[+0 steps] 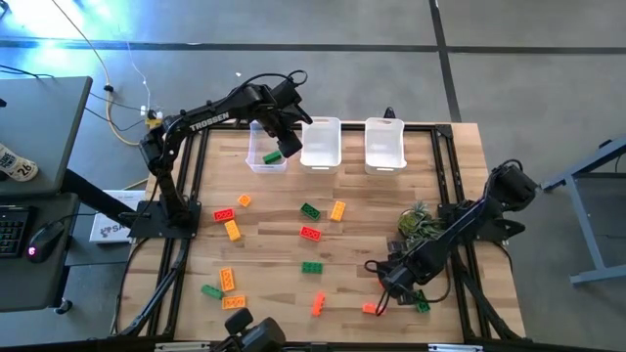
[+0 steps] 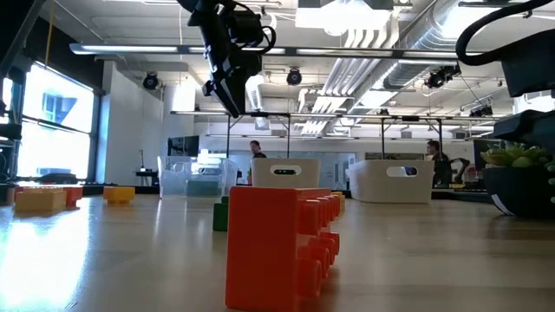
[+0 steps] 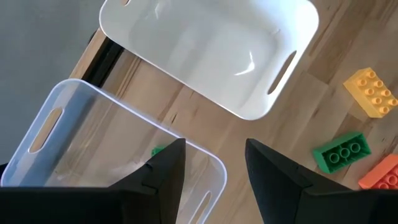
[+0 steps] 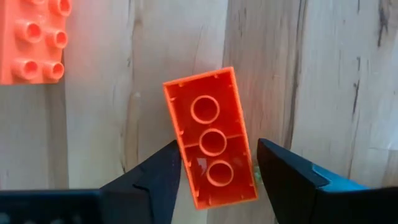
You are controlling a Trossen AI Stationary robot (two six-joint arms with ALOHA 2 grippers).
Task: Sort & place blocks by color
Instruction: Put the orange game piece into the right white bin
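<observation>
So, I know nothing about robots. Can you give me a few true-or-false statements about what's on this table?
1. Three bins stand in a row. True.
2. The left pincer holds a yellow block. False: it is open and empty, above the clear bin.
3. The right pincer straddles a red-orange block. True.
4. That block lies studs up. False: its hollow underside faces up.
5. The plant touches the bins. False: it stands apart, nearer the right pincer.
</observation>
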